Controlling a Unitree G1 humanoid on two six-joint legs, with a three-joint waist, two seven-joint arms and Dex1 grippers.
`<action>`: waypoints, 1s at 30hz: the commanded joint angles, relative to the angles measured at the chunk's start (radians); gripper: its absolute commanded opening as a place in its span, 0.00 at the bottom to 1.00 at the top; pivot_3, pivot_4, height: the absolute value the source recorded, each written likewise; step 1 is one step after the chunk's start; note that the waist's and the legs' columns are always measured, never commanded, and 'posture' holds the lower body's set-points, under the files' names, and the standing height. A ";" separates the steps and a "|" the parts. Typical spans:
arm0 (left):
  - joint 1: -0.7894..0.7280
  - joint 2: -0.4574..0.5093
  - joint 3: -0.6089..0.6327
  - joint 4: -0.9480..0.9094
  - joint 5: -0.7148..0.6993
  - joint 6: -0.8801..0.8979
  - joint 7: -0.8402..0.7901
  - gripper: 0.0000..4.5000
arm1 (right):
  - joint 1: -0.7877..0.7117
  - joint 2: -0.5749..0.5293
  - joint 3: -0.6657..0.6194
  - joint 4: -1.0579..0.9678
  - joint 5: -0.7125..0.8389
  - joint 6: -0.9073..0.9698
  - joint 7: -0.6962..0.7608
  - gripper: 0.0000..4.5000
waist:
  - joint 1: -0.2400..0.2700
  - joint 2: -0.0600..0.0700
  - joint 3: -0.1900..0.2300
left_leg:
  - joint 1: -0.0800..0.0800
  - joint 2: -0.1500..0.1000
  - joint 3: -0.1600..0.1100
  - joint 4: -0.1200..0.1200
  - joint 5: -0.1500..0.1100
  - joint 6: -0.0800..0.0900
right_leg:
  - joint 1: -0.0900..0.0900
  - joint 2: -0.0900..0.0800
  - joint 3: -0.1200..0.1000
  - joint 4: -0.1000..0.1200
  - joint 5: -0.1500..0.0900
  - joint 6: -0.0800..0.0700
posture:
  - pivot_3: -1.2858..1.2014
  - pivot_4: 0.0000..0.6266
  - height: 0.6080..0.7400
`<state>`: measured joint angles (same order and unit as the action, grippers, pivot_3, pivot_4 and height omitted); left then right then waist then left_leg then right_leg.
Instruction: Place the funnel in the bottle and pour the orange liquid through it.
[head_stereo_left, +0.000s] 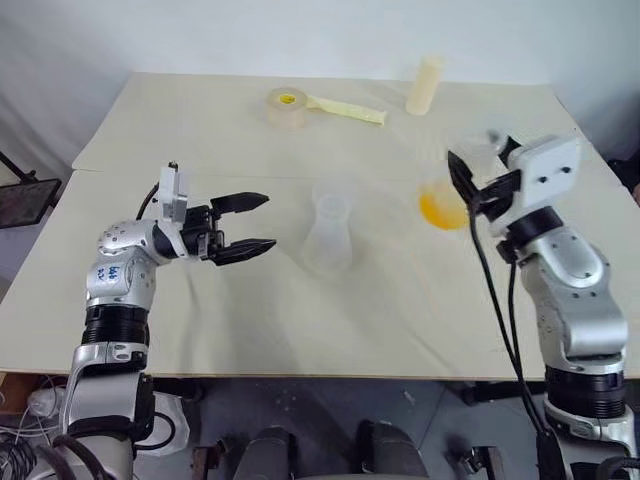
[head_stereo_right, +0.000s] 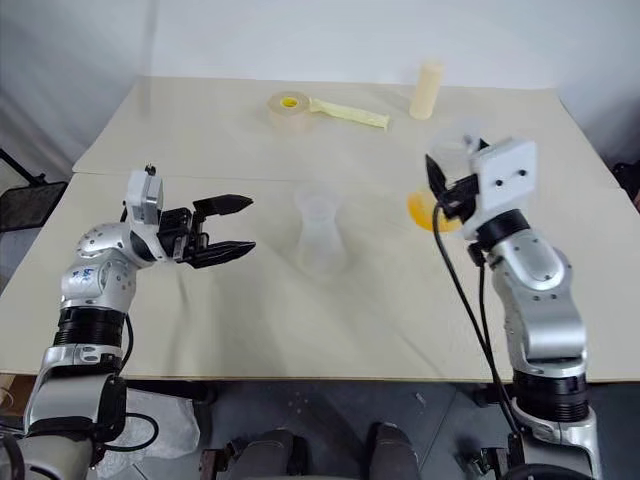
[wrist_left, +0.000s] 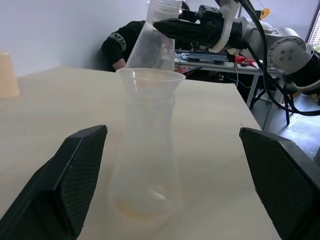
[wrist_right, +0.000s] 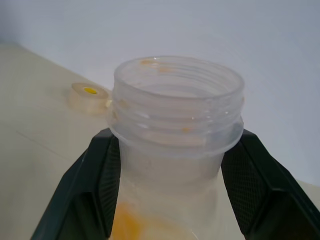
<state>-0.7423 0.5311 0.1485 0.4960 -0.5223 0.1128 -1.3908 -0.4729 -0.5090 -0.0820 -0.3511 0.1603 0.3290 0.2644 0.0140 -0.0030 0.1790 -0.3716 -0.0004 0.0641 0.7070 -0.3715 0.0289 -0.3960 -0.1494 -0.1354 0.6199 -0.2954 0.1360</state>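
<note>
Two clear vessels matter at this moment. One is the transparent, flask-shaped plastic bottle (head_stereo_left: 328, 240), which stands upright near the middle of the cream counter (head_stereo_left: 300, 320). The flared, colourless rim on its neck looks like the small clear plastic funnel (wrist_left: 150, 77) already seated there, though clear on clear makes the joint hard to read. The other is a second flask of clear plastic with a threaded neck (wrist_right: 177, 100), held off the counter to the bottle's right. The right claw (wrist_right: 172, 137) is clamped on that neck, one black finger on each side. The translucent yellow-orange liquid (head_stereo_left: 443, 210) pools in the wide bottom of this second flask, well apart from the funnel. The left claw (head_stereo_left: 268, 221) is spread most of the way and holds nothing. It points at the bottle from the left, with its fingers stopping just short of the bottle and touching nothing. I judge the funnel step done and the pouring step in hand. The next move calls for carrying the second flask above the funnel, centring its mouth over the rim, and tipping slowly. The light, empty bottle could topple at a nudge, so the left claw may need to close on it first.
</note>
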 joint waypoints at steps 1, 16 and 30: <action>-0.035 -0.011 0.013 0.042 0.009 -0.055 -0.011 1.00 | -0.052 -0.031 0.082 -0.055 -0.119 -0.036 0.012 0.55 | -0.001 0.000 0.000 | 0.000 0.000 0.000 0.000 0.000 0.000 | 0.000 0.000 0.000 0.000 0.000 0.000 | 0.52 0.24 1.00; -0.042 -0.033 0.027 0.041 -0.008 -0.052 -0.029 1.00 | -0.268 -0.122 0.400 0.120 -0.675 -0.297 0.078 0.55 | -0.026 0.000 0.000 | 0.000 0.000 0.000 -0.003 0.000 0.000 | -0.001 0.000 -0.001 0.000 0.000 0.000 | 0.52 0.24 1.00; -0.027 -0.042 0.038 0.016 -0.018 -0.042 -0.027 1.00 | -0.372 -0.127 0.421 0.277 -0.905 -0.481 0.043 0.55 | -0.045 0.000 0.000 | 0.000 0.001 -0.002 -0.005 0.000 0.000 | -0.002 0.000 -0.001 0.000 0.000 0.000 | 0.52 0.24 1.00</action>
<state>-0.7725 0.4863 0.1681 0.5539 -0.5143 0.0721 -1.4193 -0.8095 -0.6242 0.3553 -0.0612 -0.7186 -0.1276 0.3374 -0.0306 -0.0031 0.1791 -0.3713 0.0003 0.0618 0.7013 -0.3715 0.0288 -0.3980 -0.1495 -0.1365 0.6195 -0.2954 0.1360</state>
